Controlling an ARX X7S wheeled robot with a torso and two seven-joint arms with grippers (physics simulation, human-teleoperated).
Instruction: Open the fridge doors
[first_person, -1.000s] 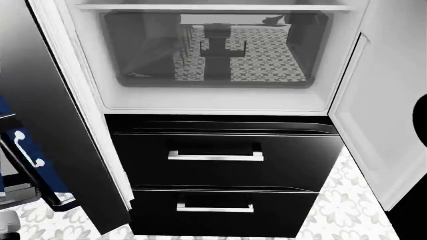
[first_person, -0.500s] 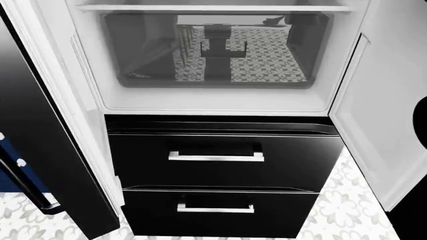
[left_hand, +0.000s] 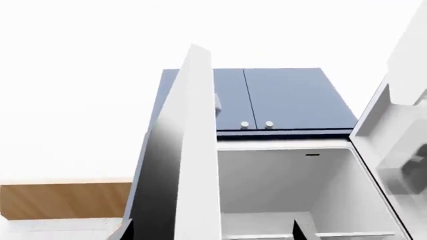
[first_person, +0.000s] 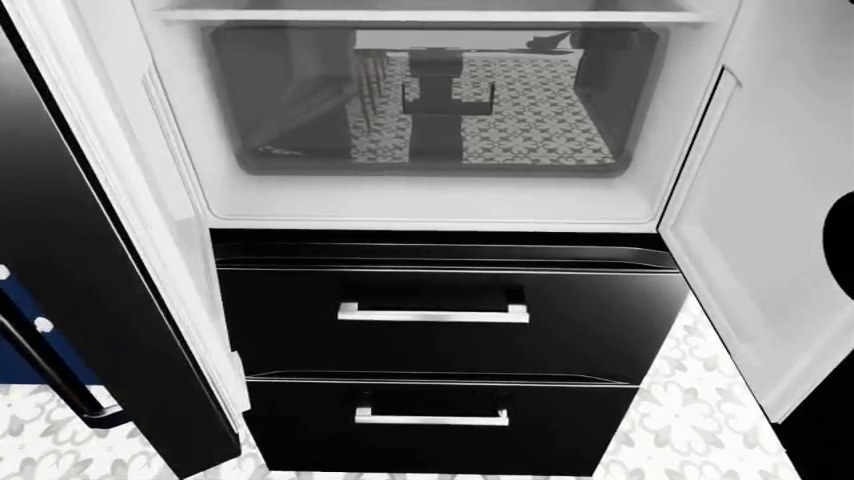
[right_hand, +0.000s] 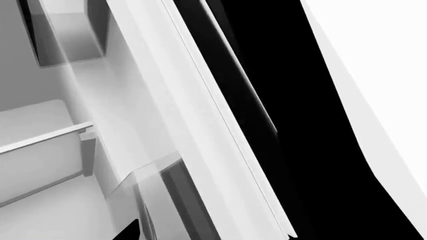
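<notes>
Head view: both fridge doors stand open, the left door (first_person: 80, 300) swung out at left, the right door (first_person: 781, 220) at right, white inner face showing. Below lie two black drawers (first_person: 441, 320). Neither gripper is in view.

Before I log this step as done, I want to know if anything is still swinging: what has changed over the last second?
The left glossy black fridge door swung further open, its bottom edge moving toward the view's left and hiding more of the navy blue cabinet door; most of that came early. The right fridge door, the two black drawer fronts and the interior stayed put. No gripper shows.
</notes>
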